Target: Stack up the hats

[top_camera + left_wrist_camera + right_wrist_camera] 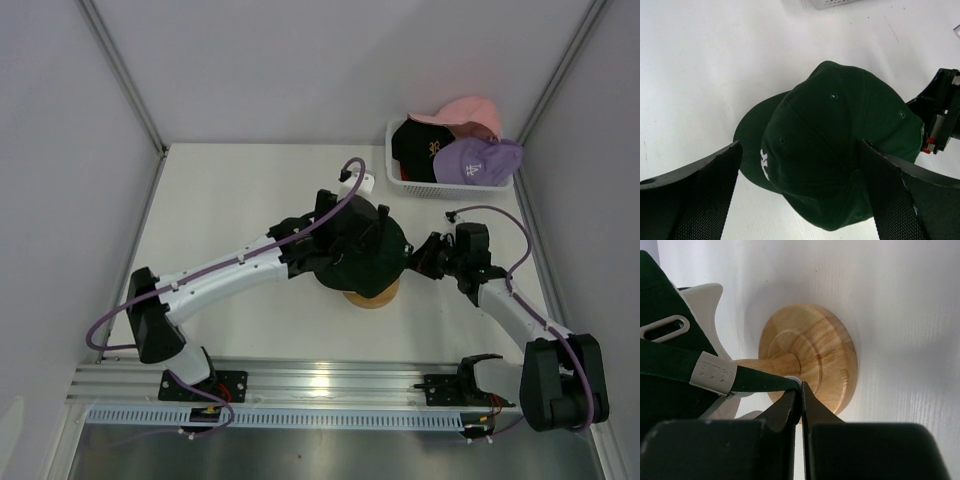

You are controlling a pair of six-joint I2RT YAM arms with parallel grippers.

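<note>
A dark green cap (365,250) with a white front logo sits on the round wooden stand (372,295) at the table's middle. My left gripper (800,190) is open, its fingers (705,200) spread on either side of the cap's crown (835,145), just above it. My right gripper (801,390) is shut on the end of the cap's dark rear strap (755,379), low beside the stand's post and base (815,355). It shows at the cap's right side in the top view (415,257). A pink cap (465,112), a lavender cap (475,160) and a black cap (418,145) lie in the basket.
The white mesh basket (400,183) stands at the back right corner. White walls close in the table on the left, back and right. An aluminium rail (320,385) with the arm bases runs along the near edge.
</note>
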